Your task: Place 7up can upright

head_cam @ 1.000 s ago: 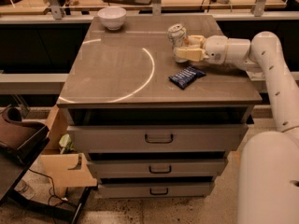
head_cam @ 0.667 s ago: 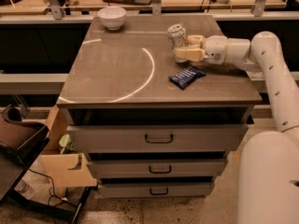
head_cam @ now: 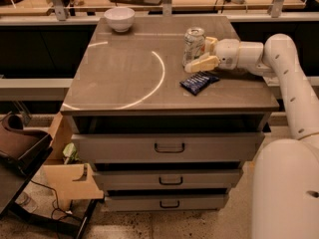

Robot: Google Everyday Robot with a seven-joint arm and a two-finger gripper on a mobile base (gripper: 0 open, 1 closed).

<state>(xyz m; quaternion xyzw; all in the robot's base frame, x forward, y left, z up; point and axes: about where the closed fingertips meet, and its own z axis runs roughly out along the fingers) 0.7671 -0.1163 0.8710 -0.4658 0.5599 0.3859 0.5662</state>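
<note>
- Looking first at the containers: the 7up can point(head_cam: 193, 44) stands upright on the right rear part of the table top point(head_cam: 119, 78), its silver lid with the tab facing up.
- The white bowl point(head_cam: 119, 19) sits at the far left edge; I cannot see well into it.
- Under the top there are three drawers point(head_cam: 169, 147) with dark handles. Their contents are hidden from me.
- The can is thin, shiny metal and looks slightly dented. The dark blue packet point(head_cam: 198, 82) is flat and crinkled, just in front of the can and apart from it.
- The top is smooth grey-brown with a bright curved line across it.
- The gripper point(head_cam: 199, 55) reaches in from the right at can height. Its cream fingers point(head_cam: 202, 63) are spread wide, one on each side of the can, the near one at its base.
- The can is well away from the front edge and nearer to the right edge. The wide open room is to its left.
</note>
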